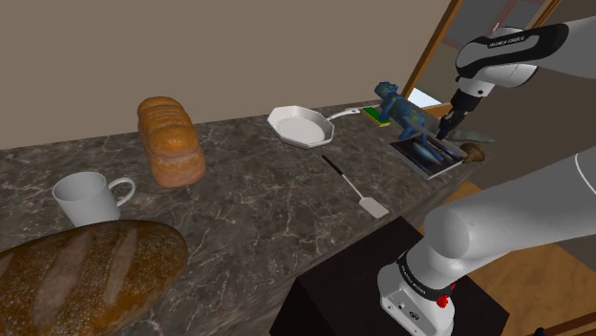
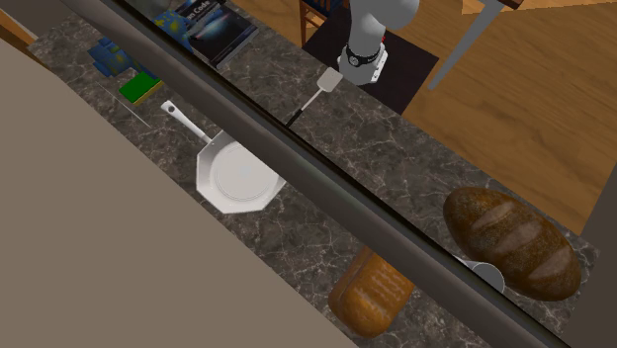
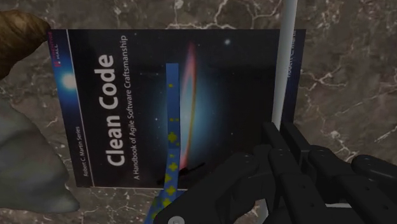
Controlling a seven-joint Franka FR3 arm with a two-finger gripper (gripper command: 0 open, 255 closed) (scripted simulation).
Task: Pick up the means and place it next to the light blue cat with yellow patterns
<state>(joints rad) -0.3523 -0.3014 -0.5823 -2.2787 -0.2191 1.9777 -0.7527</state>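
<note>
Book (image 3: pixel 127 76) black, white lettering; cat (image 1: pixel 409 113) blue, yellow-patterned; counter (image 1: pixel 258 210) dark, pale-veined; pan (image 1: pixel 299 126) white.

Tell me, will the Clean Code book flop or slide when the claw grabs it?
The book lies flat and looks thin, so it probably won't roll or tip. Pushed on the smooth stone-look counter, it might slide. Grabbed by one edge, it could sag or fall open.

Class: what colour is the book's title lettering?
White on a dark cover; the book shows best in the wrist view.
</note>
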